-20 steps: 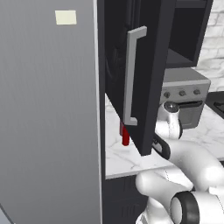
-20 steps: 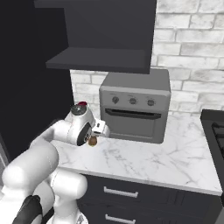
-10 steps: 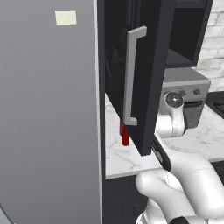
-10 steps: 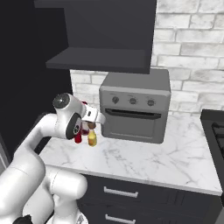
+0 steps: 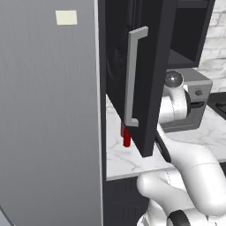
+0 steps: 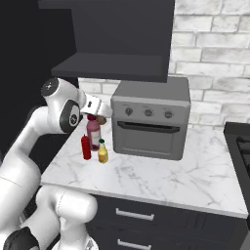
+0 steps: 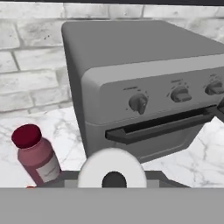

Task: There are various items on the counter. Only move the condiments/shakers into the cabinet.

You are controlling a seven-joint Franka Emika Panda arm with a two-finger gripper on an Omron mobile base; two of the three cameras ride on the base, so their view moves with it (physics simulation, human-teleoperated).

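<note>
Our jaws were closed on a small brown item; our gripper [image 6: 101, 116] hung just above the pink jar [image 6: 93, 131], in front of the oven's [image 6: 149, 122] left side; from left to right on the counter [image 6: 161, 176] we saw the slim red bottle [image 6: 86, 147], then the small yellow bottle [image 6: 102, 152] just beside it, with the pink jar behind them; the black cabinet door [image 5: 140, 75] with its long grey handle [image 5: 133, 81] stood open, and the red bottle stood low by its bottom edge.
</note>
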